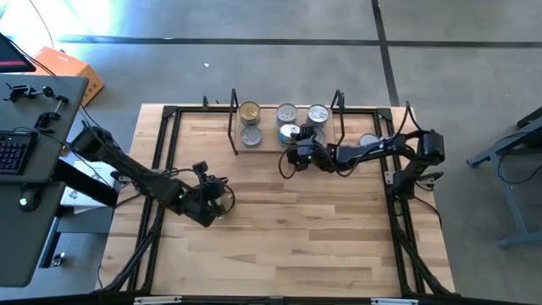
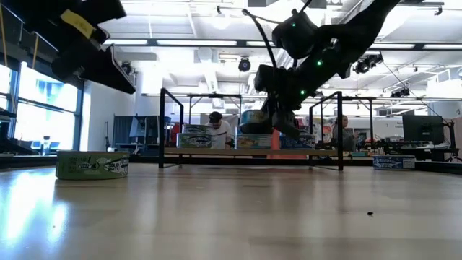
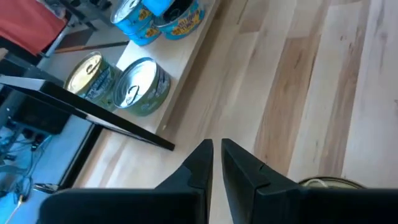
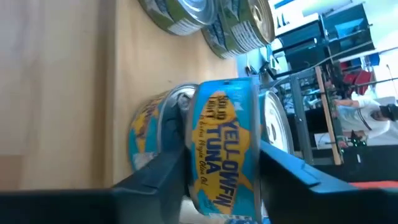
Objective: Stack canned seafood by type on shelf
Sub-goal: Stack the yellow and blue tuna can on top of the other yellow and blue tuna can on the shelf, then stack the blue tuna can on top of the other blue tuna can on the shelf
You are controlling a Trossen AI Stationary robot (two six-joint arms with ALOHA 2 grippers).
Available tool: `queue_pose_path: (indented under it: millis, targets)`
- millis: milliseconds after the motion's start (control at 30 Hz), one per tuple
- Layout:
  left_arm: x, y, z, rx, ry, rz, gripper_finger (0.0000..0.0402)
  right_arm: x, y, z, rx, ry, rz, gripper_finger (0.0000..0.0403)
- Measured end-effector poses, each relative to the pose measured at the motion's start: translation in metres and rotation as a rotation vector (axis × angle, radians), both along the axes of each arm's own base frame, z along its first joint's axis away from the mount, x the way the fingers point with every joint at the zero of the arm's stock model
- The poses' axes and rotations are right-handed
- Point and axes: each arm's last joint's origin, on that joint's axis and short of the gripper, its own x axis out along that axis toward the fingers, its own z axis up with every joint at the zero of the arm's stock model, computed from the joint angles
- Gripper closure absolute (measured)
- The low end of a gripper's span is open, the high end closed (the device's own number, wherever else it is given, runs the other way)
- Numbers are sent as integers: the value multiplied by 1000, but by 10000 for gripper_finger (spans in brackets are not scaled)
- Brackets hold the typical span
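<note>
Letting go of a blue tuna can above the shelf, right gripper; left gripper nearly closed, empty

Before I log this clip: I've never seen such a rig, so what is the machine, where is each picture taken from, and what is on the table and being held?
Two dark robot arms work at a wooden table. One picture looks straight down from above, one looks level across the tabletop, and each wrist carries its own camera.

At the table's far edge stands the shelf, a low wood board between black wire frames, with several tins already on it, one a gold-lidded can.

The right gripper is at the shelf, letting go of a blue yellowfin tuna can above another blue can on the board.

The left gripper hangs over the table's left part, its fingers nearly together and holding nothing. A green-labelled can sits on the table beside it. One more can lies right of the shelf.
</note>
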Motion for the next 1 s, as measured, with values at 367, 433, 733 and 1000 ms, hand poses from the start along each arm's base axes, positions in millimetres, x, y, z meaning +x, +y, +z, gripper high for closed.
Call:
queue_pose_path:
  millis: [367,433,733,1000]
  targets:
    - [1,-2,0,-32,-40,12,378,3,2,4,5,-52,20,150]
    - [2,-2,0,-34,-43,12,378,3,5,5,1,-51,30,148]
    - [5,-4,2,-41,-65,-3,378,3,31,36,156,-334,76,147]
    - [6,-5,3,-56,-90,2,378,-25,105,80,331,-459,216,153]
